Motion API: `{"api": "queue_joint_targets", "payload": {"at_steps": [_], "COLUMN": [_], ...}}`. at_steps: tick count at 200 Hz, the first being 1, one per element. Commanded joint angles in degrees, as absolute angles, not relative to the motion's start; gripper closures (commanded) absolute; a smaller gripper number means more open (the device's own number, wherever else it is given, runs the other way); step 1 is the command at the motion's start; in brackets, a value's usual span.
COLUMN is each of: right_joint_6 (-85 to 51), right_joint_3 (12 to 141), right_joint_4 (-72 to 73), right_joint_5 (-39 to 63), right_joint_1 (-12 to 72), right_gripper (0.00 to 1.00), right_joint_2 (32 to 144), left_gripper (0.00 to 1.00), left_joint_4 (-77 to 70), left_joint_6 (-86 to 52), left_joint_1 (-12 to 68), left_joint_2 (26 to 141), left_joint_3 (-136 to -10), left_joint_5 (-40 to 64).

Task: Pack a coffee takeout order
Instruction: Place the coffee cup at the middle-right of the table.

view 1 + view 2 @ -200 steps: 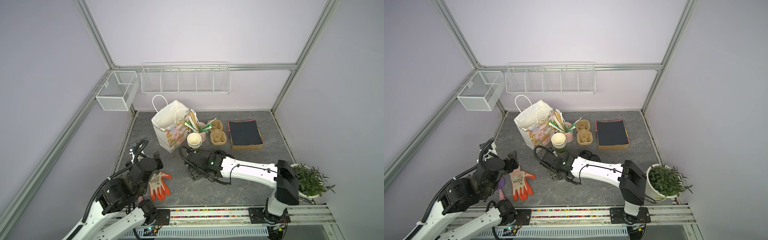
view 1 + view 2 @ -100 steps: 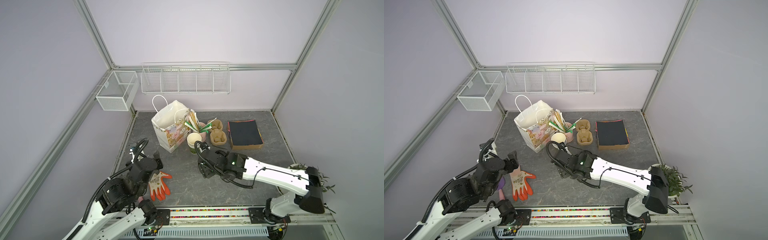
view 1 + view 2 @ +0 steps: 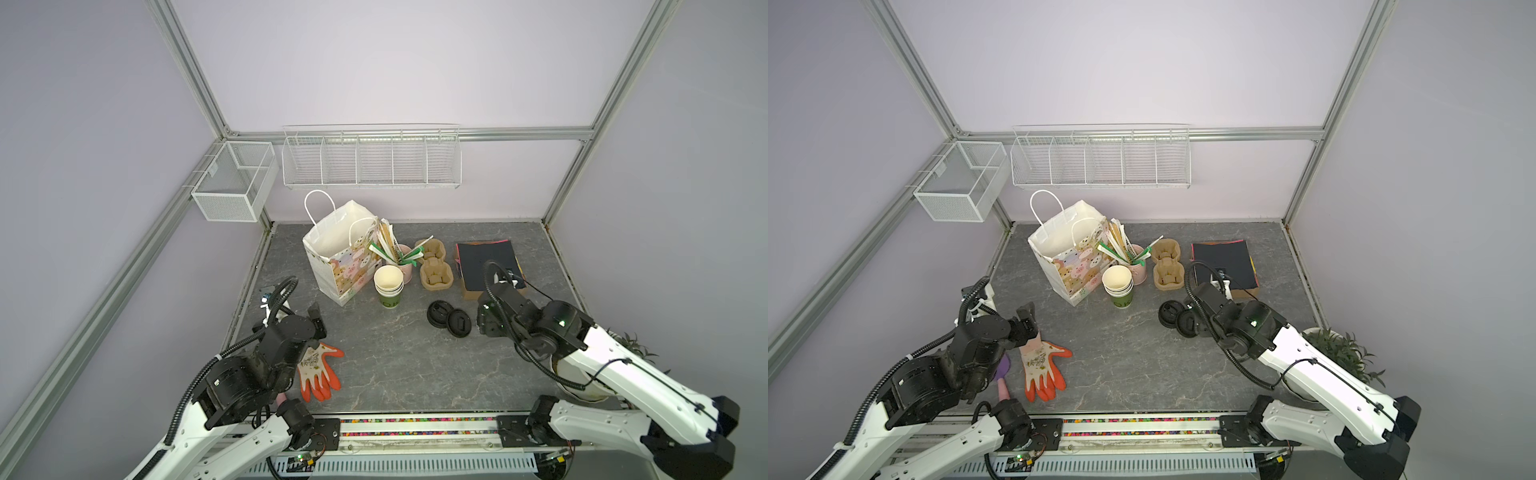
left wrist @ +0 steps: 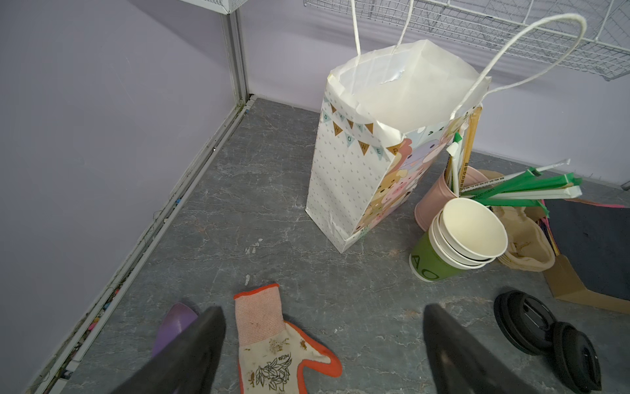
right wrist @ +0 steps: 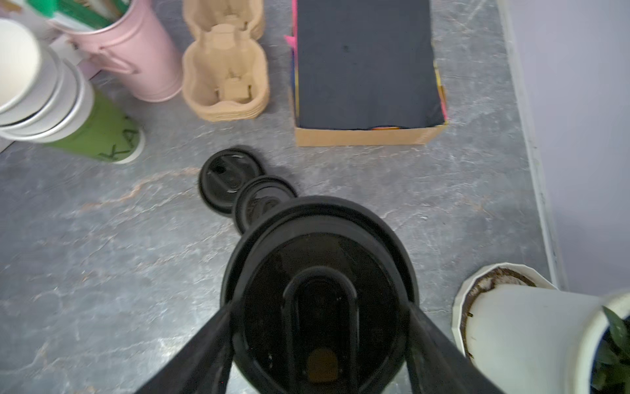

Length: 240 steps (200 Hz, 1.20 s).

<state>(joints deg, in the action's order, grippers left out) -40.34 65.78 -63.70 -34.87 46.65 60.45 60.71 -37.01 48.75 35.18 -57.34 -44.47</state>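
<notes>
My right gripper [image 5: 320,307] is shut on a black cup [image 5: 320,273] with a black lid, seen from above between the jaws; the cup's side is hidden. In both top views that gripper [image 3: 487,322] [image 3: 1200,320] hangs just right of two loose black lids [image 3: 449,318] and in front of the box holding the black paper sheet [image 3: 488,264] [image 5: 364,61]. The brown pulp carrier [image 3: 434,266] [image 5: 225,75] lies left of the box. My left gripper [image 4: 324,341] [image 3: 316,324] stands open above an orange and white glove [image 4: 272,348].
A patterned paper bag [image 3: 340,245] stands open at the back left. Stacked cream cups with a green bottom cup [image 3: 388,284] and a pink cup of straws [image 3: 405,262] stand beside it. A potted plant [image 5: 511,324] sits at the front right.
My right arm has swung to the right with the black cup, from near the stacked cups to beside the loose lids. The left arm has not moved.
</notes>
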Motion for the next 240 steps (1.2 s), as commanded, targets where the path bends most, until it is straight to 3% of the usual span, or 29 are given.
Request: {"api": "queue_joint_targets", "payload": {"at_steps": [1, 106, 240], "right_joint_6": [-40.69, -33.33, -32.16], "right_joint_3": [63.62, 62.14, 64.15], "right_joint_4": [-64.93, -47.91, -36.26], "right_joint_5": [-35.86, -26.14, -22.59], "right_joint_1": [40.72, 19.72, 14.26], "right_gripper": [0.25, 0.26, 0.26], "right_joint_2": [60.15, 71.39, 85.67], "left_gripper": [0.1, 0.1, 0.1], "left_joint_4": [62.15, 62.02, 61.84], "left_joint_6": [-36.21, -35.95, -35.71], "left_joint_1": [48.46, 48.5, 48.44], "left_joint_2": [35.31, 35.33, 36.12], "left_joint_3": [-56.79, -56.69, -56.68], "left_joint_5": [-44.25, -43.74, -43.73]}}
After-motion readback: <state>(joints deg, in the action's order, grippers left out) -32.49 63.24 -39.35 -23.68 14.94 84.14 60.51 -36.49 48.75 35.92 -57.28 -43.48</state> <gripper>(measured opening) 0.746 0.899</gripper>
